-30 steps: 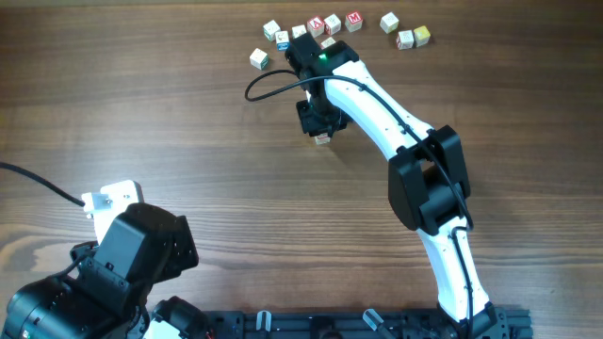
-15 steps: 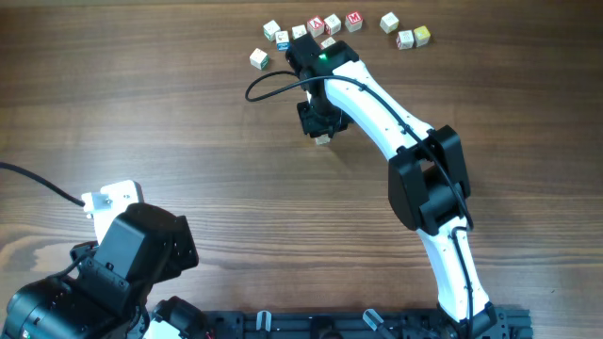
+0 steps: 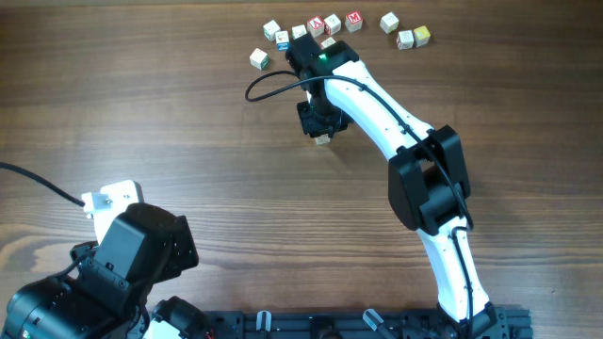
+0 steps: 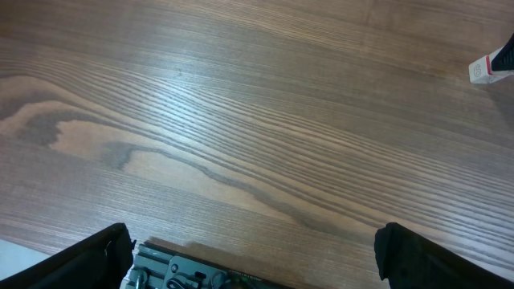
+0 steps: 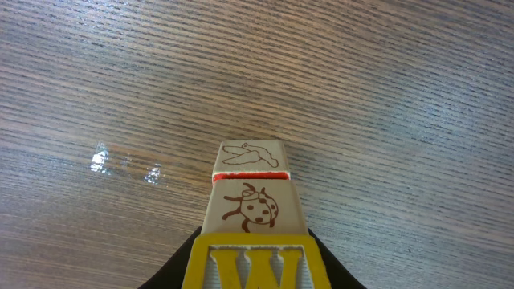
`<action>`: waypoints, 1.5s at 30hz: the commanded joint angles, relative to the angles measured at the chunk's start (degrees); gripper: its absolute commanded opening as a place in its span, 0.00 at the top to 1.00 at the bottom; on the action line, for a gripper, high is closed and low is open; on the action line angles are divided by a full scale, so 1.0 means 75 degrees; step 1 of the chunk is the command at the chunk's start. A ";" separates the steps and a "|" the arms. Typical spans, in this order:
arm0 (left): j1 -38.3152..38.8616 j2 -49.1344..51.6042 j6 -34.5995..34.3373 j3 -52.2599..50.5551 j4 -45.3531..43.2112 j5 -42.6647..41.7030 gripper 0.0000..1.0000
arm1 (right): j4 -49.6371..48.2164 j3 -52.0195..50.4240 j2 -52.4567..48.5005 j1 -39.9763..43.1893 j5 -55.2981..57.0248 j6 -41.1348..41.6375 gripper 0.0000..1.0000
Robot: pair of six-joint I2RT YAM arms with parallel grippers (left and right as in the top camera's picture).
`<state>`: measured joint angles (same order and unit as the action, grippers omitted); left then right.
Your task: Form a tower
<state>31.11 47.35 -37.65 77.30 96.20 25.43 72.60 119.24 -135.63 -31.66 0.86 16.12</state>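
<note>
Here the right gripper [image 5: 255, 274], jaws closed partway, pinched the yellow W cube [image 5: 255, 255] at the bottom centre of its wrist view. That cube appeared to sit on the bird cube [image 5: 249, 156]. The tower [image 3: 323, 138] stood in the upper middle of the overhead frame, just below the loose cubes [image 3: 332, 23]. Releasing well probably meant parting the jaws slowly and evenly, then lifting straight up, since sideways drag could topple so narrow a stack. The left gripper [image 4: 257, 250] sat wide open and empty at lower left.
</note>
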 commanded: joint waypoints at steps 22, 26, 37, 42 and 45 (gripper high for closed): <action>-0.0035 -0.0006 -0.0073 -0.0006 -0.0017 0.0012 0.00 | -0.0227 -0.0361 0.0262 0.0032 -0.0154 -0.0128 0.79; -0.0035 -0.0006 -0.0073 -0.0006 -0.0017 0.0012 0.00 | -0.0329 -0.0358 0.0262 0.0032 -0.0152 -0.0152 0.80; -0.0035 -0.0006 -0.0073 -0.0006 -0.0017 0.0012 0.00 | -0.0221 -0.0358 0.0265 0.0032 -0.0178 -0.0297 0.81; -0.0035 -0.0006 -0.0073 -0.0006 -0.0017 0.0012 0.00 | -0.0187 -0.0358 0.0265 0.0032 -0.0181 -0.0300 0.81; -0.0035 -0.0006 -0.0073 -0.0006 -0.0017 0.0012 0.00 | -0.0178 -0.0358 0.0265 0.0032 -0.0181 -0.0297 0.81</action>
<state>31.11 47.35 -37.65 77.30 96.20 25.41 70.70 117.45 -135.20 -31.66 0.43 14.83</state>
